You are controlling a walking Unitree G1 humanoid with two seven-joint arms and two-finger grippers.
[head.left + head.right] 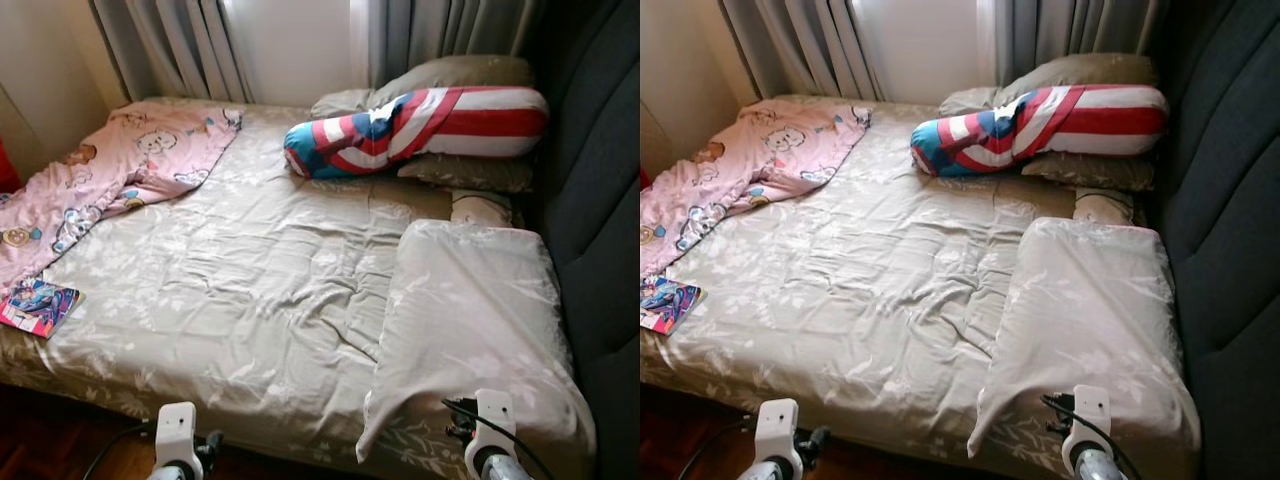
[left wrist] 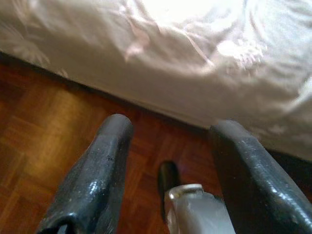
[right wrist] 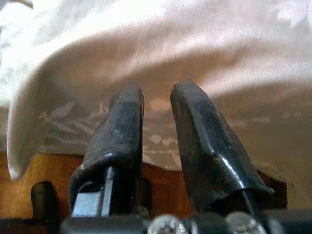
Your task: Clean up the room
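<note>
Beige, leaf-patterned sheeting covers the bed (image 1: 250,290), which is rumpled across its middle. A pink cartoon-print blanket (image 1: 110,175) sprawls over the bed's far left corner and trails down along the left edge. Near that edge, closer to the robot, a colourful book (image 1: 38,305) lies flat on the sheet, just below the blanket's end. Against the dark grey upholstered headboard (image 1: 595,200) on the right, a bolster (image 1: 420,128) striped in red, white and blue with a star lies across two beige pillows (image 1: 450,75), one partly under it. Nearer the robot, a large pillow (image 1: 470,320) in the same beige leaf fabric lies beside the headboard, its near corner hanging over the bed's edge. Grey curtains (image 1: 180,45) hang behind the bed.

The left gripper (image 2: 168,146) hovers low over the wooden parquet floor (image 2: 44,122), just short of the mattress side, its two black fingers spread wide apart and holding nothing. The right gripper (image 3: 156,117) points at the overhanging fabric at the bed's near right edge, its fingers released with a narrow gap between them and nothing in it.
</note>
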